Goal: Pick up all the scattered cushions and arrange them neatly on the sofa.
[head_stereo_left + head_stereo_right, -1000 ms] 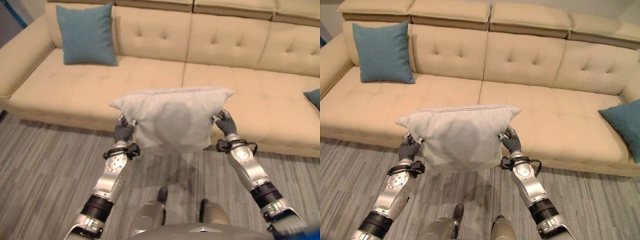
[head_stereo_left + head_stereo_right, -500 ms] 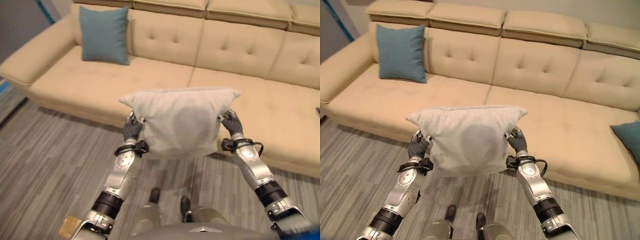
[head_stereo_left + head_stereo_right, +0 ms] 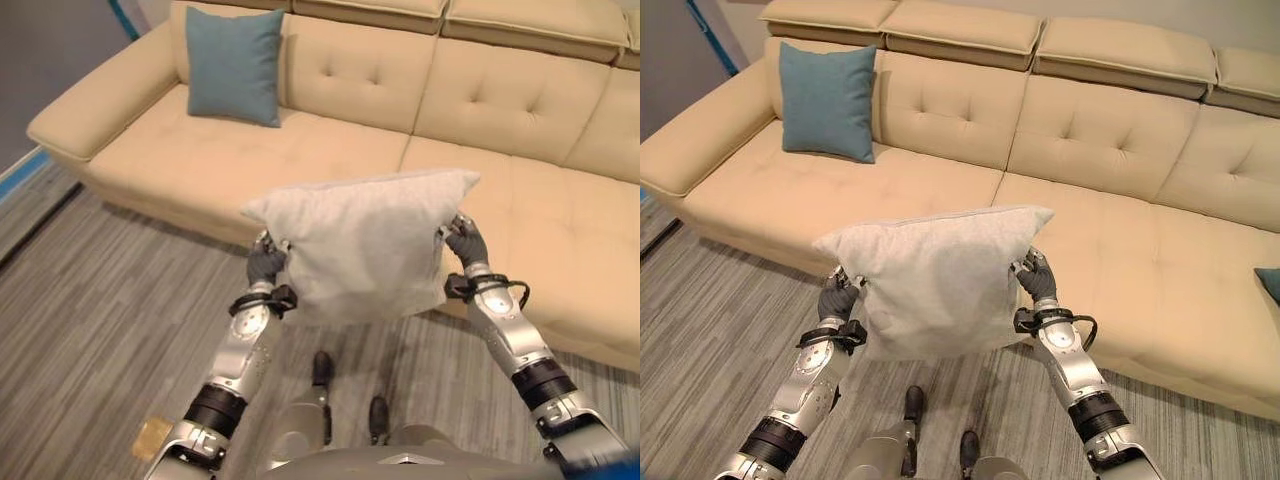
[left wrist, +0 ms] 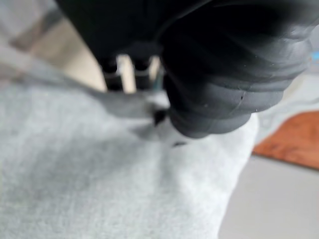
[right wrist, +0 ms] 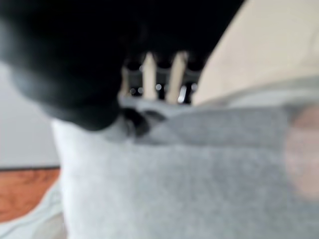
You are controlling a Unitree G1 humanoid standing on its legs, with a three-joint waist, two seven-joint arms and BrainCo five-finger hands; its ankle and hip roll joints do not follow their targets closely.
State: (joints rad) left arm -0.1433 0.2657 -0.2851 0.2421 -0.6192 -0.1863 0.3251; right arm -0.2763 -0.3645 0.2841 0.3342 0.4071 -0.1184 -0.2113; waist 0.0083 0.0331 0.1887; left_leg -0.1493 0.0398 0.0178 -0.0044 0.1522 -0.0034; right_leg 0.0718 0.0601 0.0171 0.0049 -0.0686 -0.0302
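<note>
Before the sofa (image 3: 940,190), left hand (image 3: 266,262) and right hand (image 3: 465,241) fingers pinch the grey cushion (image 3: 365,245) aloft.

The right robot hand (image 5: 75,64) shows up very close, its dark ribbed cover bulking over a pale grey cushion (image 5: 179,179). Silver fingers (image 5: 149,74) reach out from under the cover in a short row and come down onto the cushion's upper edge, where the cloth bunches into a small dark fold just beside the cover. The fingers are curled onto that edge, pinching it. The grey fabric spreads wide past the hand, soft and slightly dimpled. Beyond the cushion's edge lies the beige sofa (image 5: 259,45). At one corner, past the cushion's side, a strip of something reddish-brown shows.
</note>
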